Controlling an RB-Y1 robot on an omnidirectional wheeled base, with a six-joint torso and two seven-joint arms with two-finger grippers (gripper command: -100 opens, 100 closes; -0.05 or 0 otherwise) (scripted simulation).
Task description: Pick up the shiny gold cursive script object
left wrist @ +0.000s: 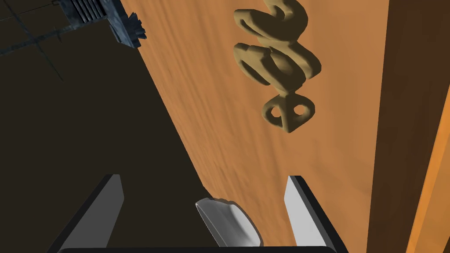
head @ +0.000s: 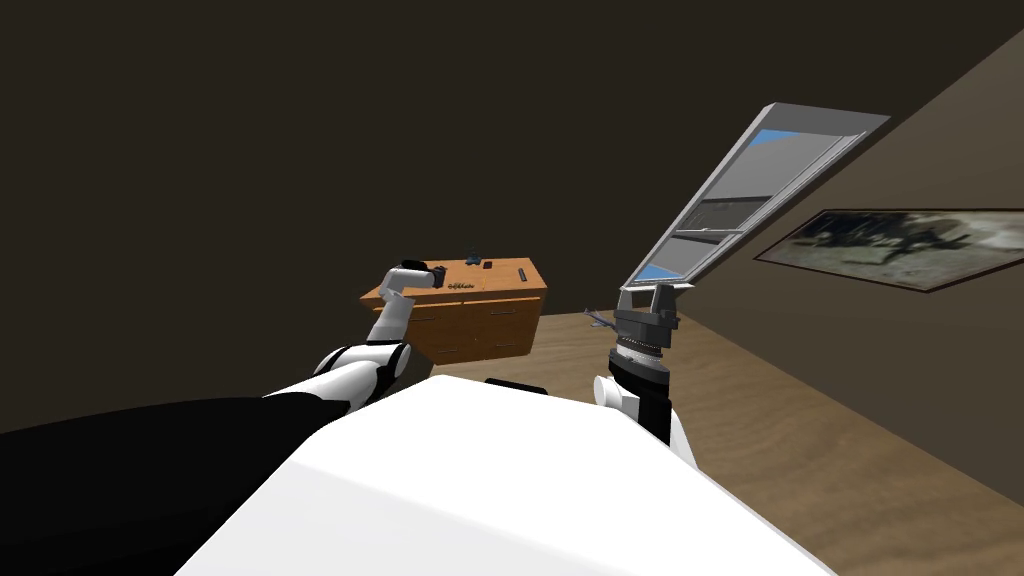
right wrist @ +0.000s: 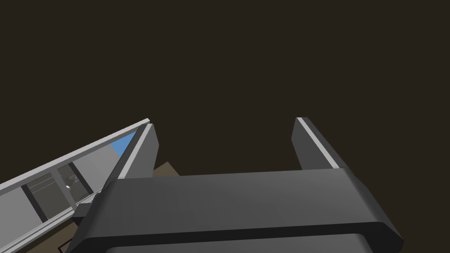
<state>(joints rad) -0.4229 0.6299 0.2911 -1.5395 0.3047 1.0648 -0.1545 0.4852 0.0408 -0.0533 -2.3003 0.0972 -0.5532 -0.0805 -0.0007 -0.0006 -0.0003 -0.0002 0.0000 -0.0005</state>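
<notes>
The left arm is reaching forward over one wooden dresser [head: 470, 325], and the left gripper [head: 437, 273] is hovering above the left part of its orange-brown top. Its two fingers [left wrist: 113, 202] are standing wide apart, released and gripping nothing. One gold cursive script piece [left wrist: 277, 61] is lying flat on the dresser top just ahead of those fingertips. It is touching neither finger and is sitting more in line with one finger than centred between the two. In the head view it is showing just right of the gripper. Further back and to the right on the same top, three small dark items [head: 488, 264] are lying apart from one another and well apart from the script piece. Right of the dresser, the right gripper [head: 650, 300] is being held up in front of one window [head: 740, 200], its two fingers [right wrist: 147, 145] parted with nothing between them. One framed picture [head: 900, 245] is hanging on the wall at the far right.
</notes>
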